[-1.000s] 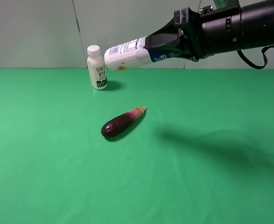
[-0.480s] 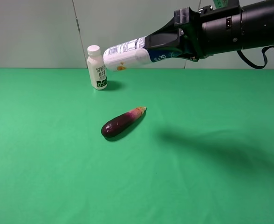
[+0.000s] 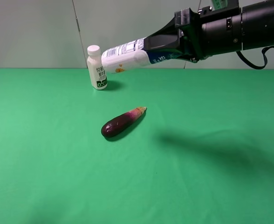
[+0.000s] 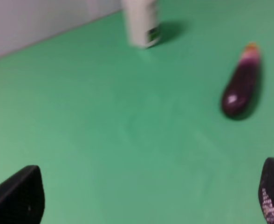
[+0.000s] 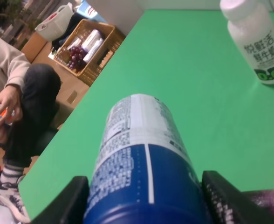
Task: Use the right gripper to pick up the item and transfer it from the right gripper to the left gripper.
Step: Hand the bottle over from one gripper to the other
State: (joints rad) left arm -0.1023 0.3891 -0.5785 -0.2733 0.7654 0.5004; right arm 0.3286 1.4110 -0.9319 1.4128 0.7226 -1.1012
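Blue-labelled bottle (image 3: 127, 55) has edged toward the milk bottle (image 3: 97, 67), clamped in the right hand (image 3: 151, 46); left hand (image 4: 146, 193) fingers stand apart.

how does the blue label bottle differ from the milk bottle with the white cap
The blue-label bottle is held aloft in the right jaws, tipped nearly level; the milk bottle stands upright on the green table. The blue-label bottle has a blue band and orange marks; the milk bottle has a green label and a white cap. Both have white bodies.
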